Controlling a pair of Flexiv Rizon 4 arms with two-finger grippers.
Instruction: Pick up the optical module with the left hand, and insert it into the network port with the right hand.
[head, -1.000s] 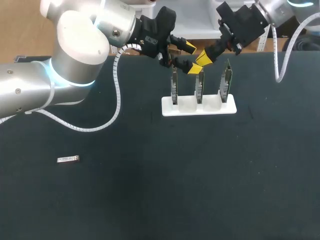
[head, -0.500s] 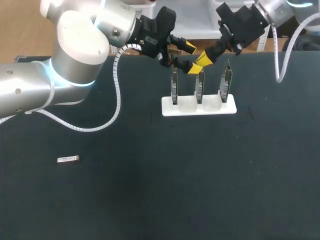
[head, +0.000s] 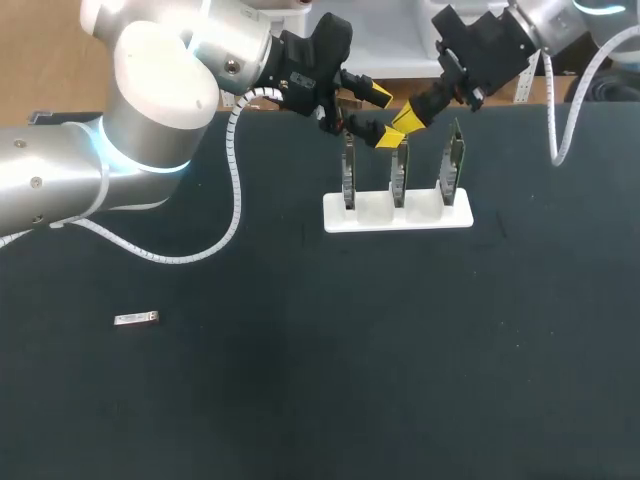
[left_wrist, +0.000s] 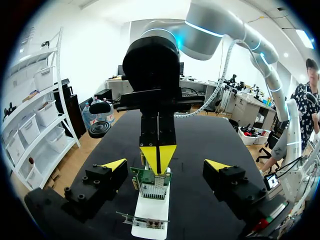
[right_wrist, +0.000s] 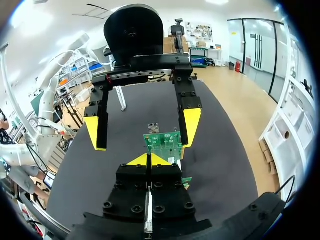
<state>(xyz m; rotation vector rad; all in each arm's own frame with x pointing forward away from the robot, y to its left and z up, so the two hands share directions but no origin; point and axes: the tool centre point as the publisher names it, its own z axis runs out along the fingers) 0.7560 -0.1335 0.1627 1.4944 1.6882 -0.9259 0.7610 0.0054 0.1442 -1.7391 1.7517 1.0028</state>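
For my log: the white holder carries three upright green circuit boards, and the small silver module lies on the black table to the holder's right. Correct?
No: the head view shows the small silver module on the black table well left of the white holder, not right of it. The three upright green circuit boards stand as stated.

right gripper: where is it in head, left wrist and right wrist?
Head: right gripper at the table's back, just above the middle board.
Left wrist: right gripper straight ahead, tips together over that board.
Right wrist: its own gripper, the board just beyond its tips.
Shared landmark: the middle board.
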